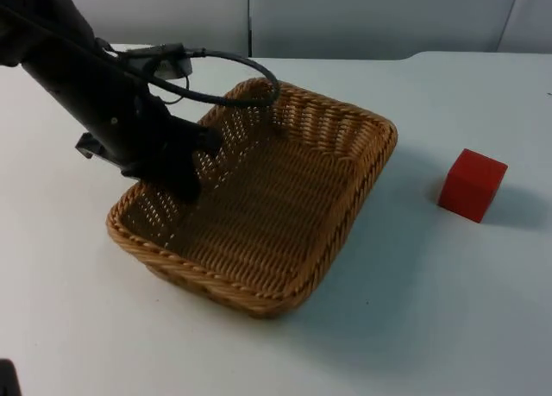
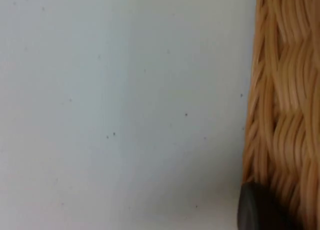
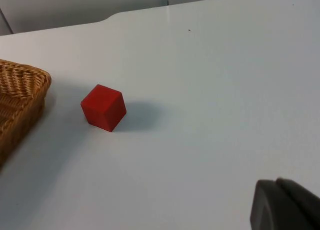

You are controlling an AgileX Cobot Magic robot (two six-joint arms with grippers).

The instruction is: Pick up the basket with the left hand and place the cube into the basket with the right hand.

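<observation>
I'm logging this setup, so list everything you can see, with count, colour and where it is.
basket: one, tan wicker, on the table left of centre, nothing inside it.
cube: one, red, on the table to the right of the basket, apart from it.
table: one, white, ending at the wall.
partition wall: one, grey, behind the table.
left hand: one, black, at the basket's left rim.
right hand: one, black, above the table, away from the cube.

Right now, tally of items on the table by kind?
Wicker basket: 1
Red cube: 1
Total: 2
</observation>
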